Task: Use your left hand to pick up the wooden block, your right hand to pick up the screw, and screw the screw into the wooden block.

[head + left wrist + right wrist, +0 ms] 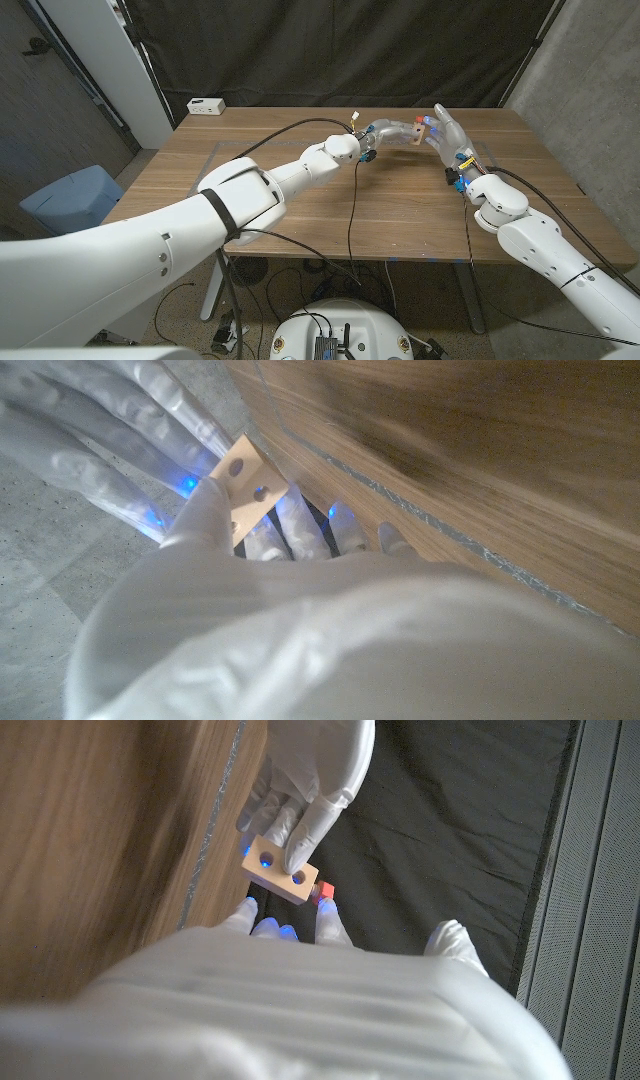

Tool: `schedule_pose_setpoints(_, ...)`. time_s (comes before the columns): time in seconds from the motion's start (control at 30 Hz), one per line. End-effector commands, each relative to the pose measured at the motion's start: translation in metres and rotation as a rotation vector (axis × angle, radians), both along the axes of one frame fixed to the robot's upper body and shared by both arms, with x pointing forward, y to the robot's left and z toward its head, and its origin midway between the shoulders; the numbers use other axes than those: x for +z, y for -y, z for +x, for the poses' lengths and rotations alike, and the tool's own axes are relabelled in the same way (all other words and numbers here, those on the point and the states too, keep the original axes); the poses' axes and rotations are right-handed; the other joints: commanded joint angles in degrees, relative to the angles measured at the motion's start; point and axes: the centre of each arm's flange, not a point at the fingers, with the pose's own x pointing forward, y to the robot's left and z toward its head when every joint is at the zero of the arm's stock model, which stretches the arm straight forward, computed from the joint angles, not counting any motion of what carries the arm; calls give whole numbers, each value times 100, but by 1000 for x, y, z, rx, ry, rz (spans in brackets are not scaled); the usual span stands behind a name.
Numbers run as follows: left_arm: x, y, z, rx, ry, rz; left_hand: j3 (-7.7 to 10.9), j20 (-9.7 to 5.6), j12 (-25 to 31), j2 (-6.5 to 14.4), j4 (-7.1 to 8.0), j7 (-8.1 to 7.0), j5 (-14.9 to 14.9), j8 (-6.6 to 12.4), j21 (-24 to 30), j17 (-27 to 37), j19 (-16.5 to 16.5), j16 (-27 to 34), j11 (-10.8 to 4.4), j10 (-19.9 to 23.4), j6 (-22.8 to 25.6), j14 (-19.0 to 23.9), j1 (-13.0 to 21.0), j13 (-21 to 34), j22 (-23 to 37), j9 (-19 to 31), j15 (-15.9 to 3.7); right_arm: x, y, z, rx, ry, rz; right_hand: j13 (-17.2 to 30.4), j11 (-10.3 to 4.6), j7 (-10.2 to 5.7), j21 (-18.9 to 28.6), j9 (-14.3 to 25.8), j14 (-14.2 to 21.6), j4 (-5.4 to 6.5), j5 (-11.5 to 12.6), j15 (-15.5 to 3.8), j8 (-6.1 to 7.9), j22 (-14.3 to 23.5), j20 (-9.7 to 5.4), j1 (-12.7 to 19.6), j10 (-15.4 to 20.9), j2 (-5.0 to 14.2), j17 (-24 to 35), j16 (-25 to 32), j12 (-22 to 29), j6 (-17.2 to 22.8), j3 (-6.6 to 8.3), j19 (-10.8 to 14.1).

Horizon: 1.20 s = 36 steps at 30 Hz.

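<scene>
Both arms reach out over the far part of the worktop (300, 215), and the two hands meet there in the air, above the wood. The left hand (388, 131) holds the wooden block (412, 133): in the left wrist view its fingers (300, 525) close around the block (248, 478), with one finger lying across the face that has two round holes. In the right wrist view the same block (281, 872) shows as a small pale piece with two holes, held from the far side by the left hand (305, 780). The right hand (447, 133) stands just beside the block, on the side away from the left hand, with its fingers raised and partly spread. At the tips of its fingers (327, 923) there is a small red piece, the screw (324, 892), touching the end of the block; in the head view it is only a tiny red spot (420, 119) just above the block. It is not pinched by the fingertips; the right hand is open. Far from both hands, near the back left corner of the worktop, lies a small white box (206, 105).
</scene>
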Motion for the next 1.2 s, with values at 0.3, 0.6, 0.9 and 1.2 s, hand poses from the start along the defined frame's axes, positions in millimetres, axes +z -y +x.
schedule_pose_setpoints(0.3, 3, -1, 4, 45, -26, 6, 107, 15, 4, 47, 43, 0, 23, 64, 45, 11, 17, 9, 1, 3, 77, 59, 1, 16, 23, 16, -429, 2, -4, -4, 1, -6, -23, 18, -9, 3, 23, 15, -810, -40, 36, 34, -11, -3, 36, -25, -604, 52, 14, 12, 24, 39, 22, 33)
schedule_pose_setpoints(0.6, 5, 0, 4, 42, -22, 12, 110, 12, 10, 46, 40, 0, 24, 64, 44, 11, 15, 3, -7, 19, 75, 45, 4, 16, 23, 16, -430, 0, 4, -5, -30, -16, -21, 18, -15, -6, 19, 16, -811, -49, 36, 33, -20, -3, 41, -31, -581, 55, 10, 11, 31, 35, 23, 29)
schedule_pose_setpoints(0.9, 6, 0, -1, 0, 11, 9, 110, 9, 8, 43, 39, -1, 24, 64, 43, 11, 16, 3, -2, 13, 72, 44, 2, 16, 23, 16, -437, -3, 13, 0, -48, -29, -17, 18, -21, -11, 7, 16, -820, -56, 35, 35, -32, -3, 32, -40, -592, 53, 8, 7, 25, 18, 20, -2)
schedule_pose_setpoints(1.2, 4, -2, -4, -37, 40, 6, 112, 6, 5, 43, 39, 0, 23, 63, 43, 11, 19, 4, -8, 5, 71, 47, 2, 16, 23, 16, -439, -7, 22, 10, -53, -38, -5, 19, -20, -1, -2, 15, -842, -64, 34, 37, -62, -2, 28, -51, -642, 50, 6, -1, 5, -56, 16, -30)
